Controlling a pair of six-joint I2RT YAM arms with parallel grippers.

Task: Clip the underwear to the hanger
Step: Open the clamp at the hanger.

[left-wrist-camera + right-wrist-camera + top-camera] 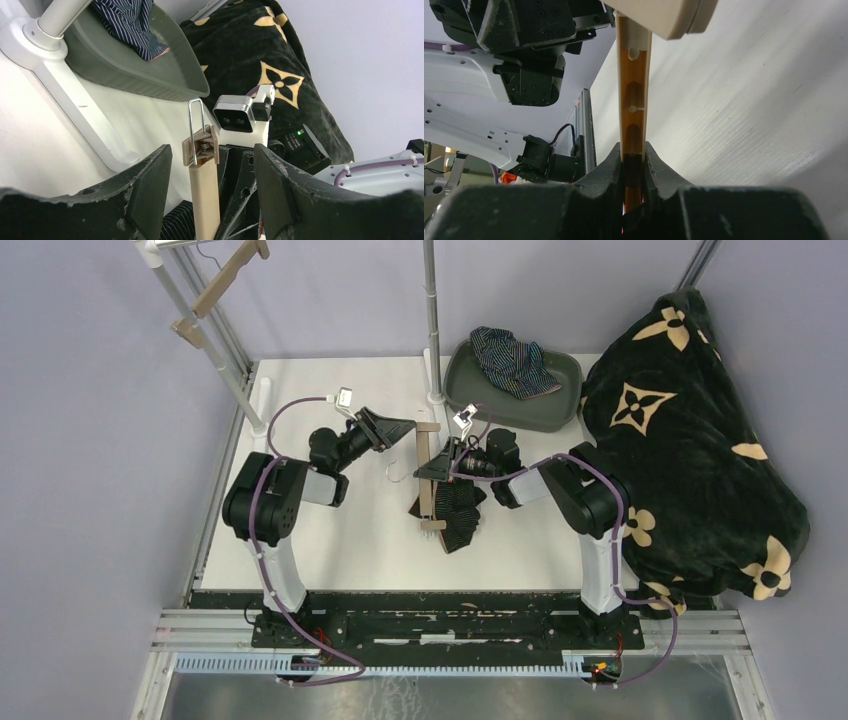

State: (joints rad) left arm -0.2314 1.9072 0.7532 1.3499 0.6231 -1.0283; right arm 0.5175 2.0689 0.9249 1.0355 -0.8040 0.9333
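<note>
My right gripper (633, 156) pinches the beige hanger bar (633, 95); my left gripper (212, 160) gapes wide around its sprung clip (201, 146). The black pinstriped underwear (462, 515) lies beneath, at the middle of the white tabletop (340, 540) — squeezed off-centre, the clip could twist and miss the fabric.

The right gripper (632, 159) is clamped on the tan hanger bar (632, 95), which extends straight out from between the jaws. Left of the jaws: the left arm (499, 85). Right of the jaws: the white table (749, 110).
</note>
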